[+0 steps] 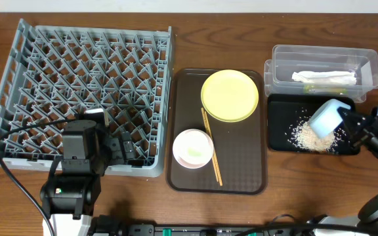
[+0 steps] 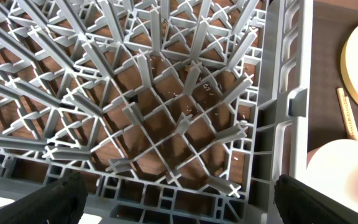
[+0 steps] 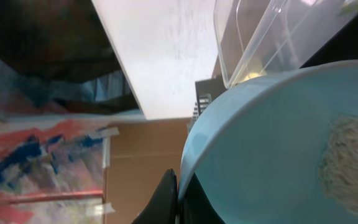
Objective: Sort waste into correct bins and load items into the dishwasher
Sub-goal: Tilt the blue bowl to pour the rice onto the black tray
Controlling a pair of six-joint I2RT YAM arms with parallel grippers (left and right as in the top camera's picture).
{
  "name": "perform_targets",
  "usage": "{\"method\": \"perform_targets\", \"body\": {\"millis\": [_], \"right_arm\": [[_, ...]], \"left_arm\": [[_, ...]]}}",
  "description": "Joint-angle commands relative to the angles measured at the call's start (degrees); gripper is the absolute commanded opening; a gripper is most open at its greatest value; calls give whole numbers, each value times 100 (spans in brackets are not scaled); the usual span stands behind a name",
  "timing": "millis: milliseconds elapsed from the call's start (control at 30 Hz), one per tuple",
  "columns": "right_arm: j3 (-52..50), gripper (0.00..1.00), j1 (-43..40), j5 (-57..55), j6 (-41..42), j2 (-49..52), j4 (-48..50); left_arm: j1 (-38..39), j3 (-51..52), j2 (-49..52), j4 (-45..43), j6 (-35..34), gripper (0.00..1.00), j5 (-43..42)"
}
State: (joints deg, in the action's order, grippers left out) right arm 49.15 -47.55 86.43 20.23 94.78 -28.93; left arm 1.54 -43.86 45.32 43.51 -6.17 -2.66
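Light blue bowl (image 1: 325, 118) hangs tipped over the black tray (image 1: 277, 124), just right of the brown serving tray (image 1: 241, 164). The step in hand looks like emptying it. Rice scraps (image 1: 307, 137) lie heaped on the black tray under the bowl, and the right wrist view shows a patch of rice clinging inside.

The next move, I judge, calls for a steeper tip or a shake to free that patch. The bowl would then go across the serving tray to the dish rack (image 1: 77, 72) on its left.

On the serving tray sit the white bowl (image 1: 193, 149) nearest, the chopsticks (image 1: 211, 147), then the yellow plate (image 1: 230, 96) at the far end. To its far right, beyond the black tray, the clear tub (image 1: 281, 65) holds the napkin (image 1: 325, 77).

The left gripper (image 2: 185, 208) hovers over the rack's near corner beside the serving tray, its fingers (image 2: 61, 199) spread wide and empty. The right gripper (image 1: 342, 120) reaches in from the right, its fingers (image 3: 163, 200) pinching the bowl's rim.
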Motion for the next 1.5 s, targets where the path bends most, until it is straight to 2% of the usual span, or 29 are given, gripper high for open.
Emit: {"method": "perform_targets", "body": {"millis": [0,200,533,800,900,1000,1167,1300,1400,1467], "right_arm": [[-20,1,-264,289,343,-90,114],[-20,1,-629,286,802,-90,546],[-20,1,-254,190,490,-90,590],[-20,1,409,-1443,439,-90,44],[-20,1,710,-1067,-74,-92,223],[-20,1,1005,282,-1091,-92,546],[-17,1,1228,-136,-695,-92,538],[-17,1,1283,-1209,48,-92,208],[-17,1,1362,-538,-619,-120,179],[-15,1,1473,-496,-678,-190,120]], "left_arm": [[-17,-127,-9,20,-52,99,-11],[-17,-127,-9,20,-52,99,-11],[-17,-127,-9,20,-52,99,-11],[-17,-127,-9,20,-52,99,-11],[-17,-127,-9,20,-52,99,-11],[-17,-127,-9,17,-52,99,-11],[-17,-127,-9,20,-52,99,-11],[-17,-127,-9,20,-52,99,-11],[-17,-127,-9,20,-52,99,-11],[-17,-127,-9,17,-52,99,-11]]}}
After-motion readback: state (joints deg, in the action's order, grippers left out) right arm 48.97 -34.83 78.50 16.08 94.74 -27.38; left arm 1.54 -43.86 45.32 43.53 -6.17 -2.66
